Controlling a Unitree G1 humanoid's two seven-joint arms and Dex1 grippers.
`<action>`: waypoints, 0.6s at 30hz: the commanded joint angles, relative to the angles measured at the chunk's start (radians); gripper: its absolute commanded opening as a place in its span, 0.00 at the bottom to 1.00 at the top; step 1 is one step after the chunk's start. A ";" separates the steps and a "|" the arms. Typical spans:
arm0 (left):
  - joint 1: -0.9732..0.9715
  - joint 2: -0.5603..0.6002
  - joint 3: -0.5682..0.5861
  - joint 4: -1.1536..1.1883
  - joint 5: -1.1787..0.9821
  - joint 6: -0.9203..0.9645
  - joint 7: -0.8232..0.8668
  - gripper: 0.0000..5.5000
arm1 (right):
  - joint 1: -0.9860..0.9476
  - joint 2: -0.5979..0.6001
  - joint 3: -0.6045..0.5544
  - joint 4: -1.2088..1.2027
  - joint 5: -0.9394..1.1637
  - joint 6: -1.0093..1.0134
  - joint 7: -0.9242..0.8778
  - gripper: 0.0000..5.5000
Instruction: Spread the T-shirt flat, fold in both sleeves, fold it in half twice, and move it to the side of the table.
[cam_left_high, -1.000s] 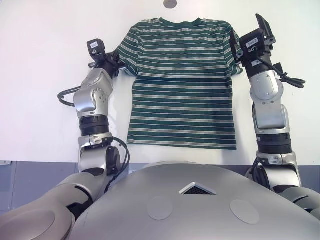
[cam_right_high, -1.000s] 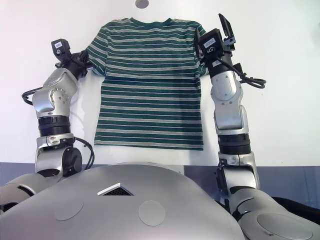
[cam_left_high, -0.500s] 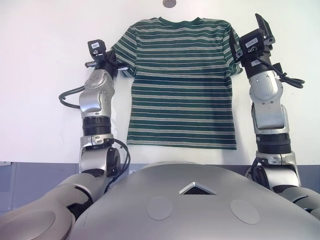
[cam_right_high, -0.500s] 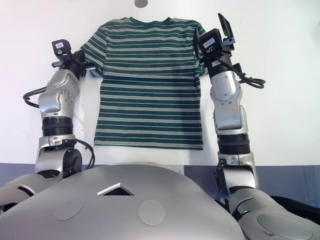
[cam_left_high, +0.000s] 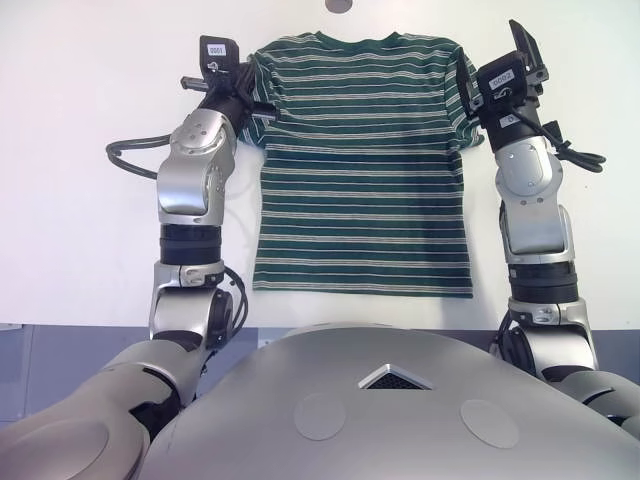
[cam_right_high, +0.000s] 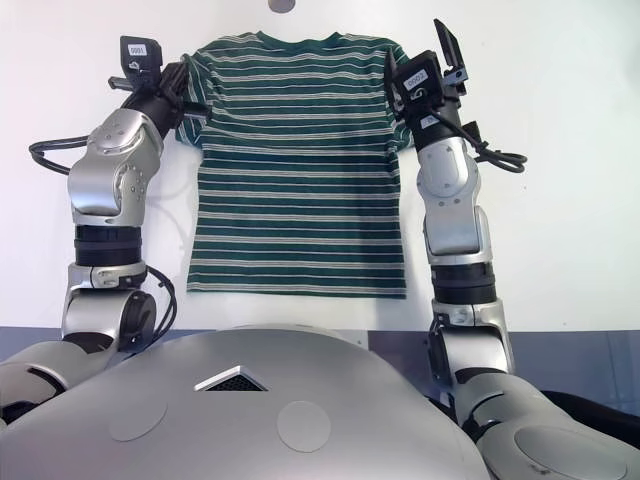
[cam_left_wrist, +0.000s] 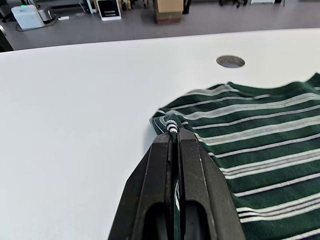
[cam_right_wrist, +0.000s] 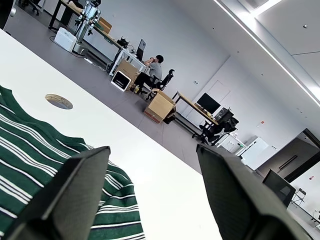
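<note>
A dark green T-shirt (cam_left_high: 365, 180) with white stripes lies flat on the white table (cam_left_high: 80, 200), collar at the far side. My left gripper (cam_left_high: 252, 98) is shut on the edge of the shirt's left sleeve (cam_left_wrist: 172, 125), which is pulled in over the shoulder. In the left wrist view the striped sleeve edge shows pinched between the fingertips. My right gripper (cam_left_high: 492, 65) hangs open over the right sleeve (cam_left_high: 466, 110), with nothing between its wide-apart fingers (cam_right_wrist: 75, 195).
A round grey cable hole (cam_left_high: 338, 5) sits in the table just beyond the collar. Bare table stretches to both sides of the shirt. The near table edge (cam_left_high: 60, 322) runs close to the shirt's hem. An office room lies behind.
My left gripper has carried the left sleeve away from me and inward toward the shirt's body, so the sleeve sticks out less. The right arm has barely moved.
</note>
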 joint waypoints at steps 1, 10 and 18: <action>0.011 0.014 -0.030 -0.092 -0.002 0.095 -0.025 0.01 | 0.001 0.005 -0.003 0.000 -0.009 0.003 -0.007 0.58; -0.060 -0.110 -0.038 -0.124 -0.048 0.234 0.007 0.01 | 0.004 0.015 -0.002 -0.004 -0.012 0.004 -0.012 0.58; -0.122 -0.220 -0.031 0.030 -0.033 0.187 0.078 0.01 | 0.006 0.023 0.002 0.001 -0.015 0.002 -0.017 0.58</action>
